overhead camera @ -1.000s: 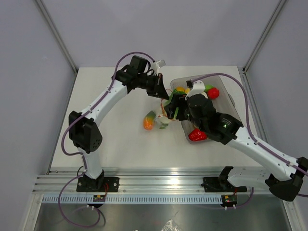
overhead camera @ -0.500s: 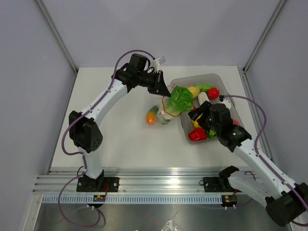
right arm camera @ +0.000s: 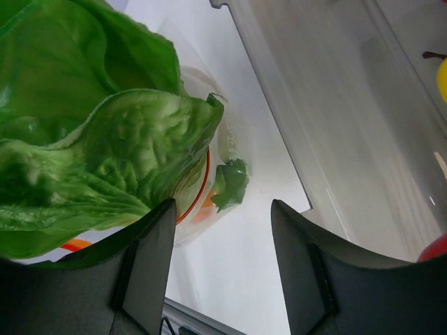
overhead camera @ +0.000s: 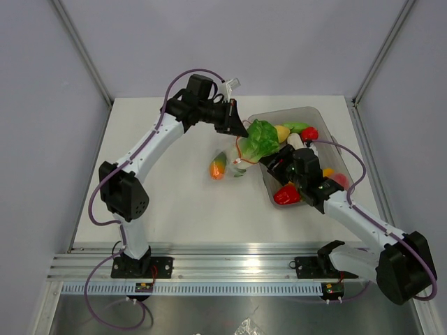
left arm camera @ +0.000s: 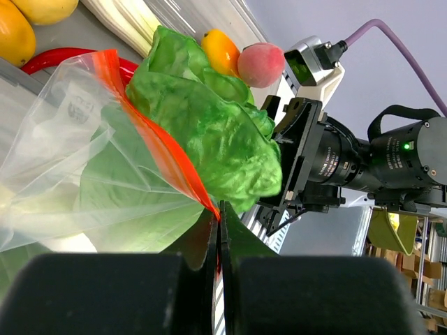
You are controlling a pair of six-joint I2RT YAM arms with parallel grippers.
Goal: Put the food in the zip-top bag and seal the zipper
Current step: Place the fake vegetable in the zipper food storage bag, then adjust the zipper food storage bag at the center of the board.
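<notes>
Left end effector [left arm camera: 218, 213]: I see it pinched on the zipper [left arm camera: 157, 146], holding the zip-top bag [left arm camera: 49, 132] left of the tub [overhead camera: 318, 110].
Right end effector [right arm camera: 222, 209]: wide, empty.
Done: lettuce [overhead camera: 262, 138] partly in, I think.
Left: lettuce, tub food, sealing.

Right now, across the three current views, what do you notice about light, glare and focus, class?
Top external: even, soft light, only faint shadows on the table. Left wrist: the lettuce is sharp, the left gripper dark and blurred, the zip-top bag has pale sheen. Right wrist: the lettuce shows glossy highlights, the right gripper is dim and soft-edged, the tub wall hazy.
</notes>
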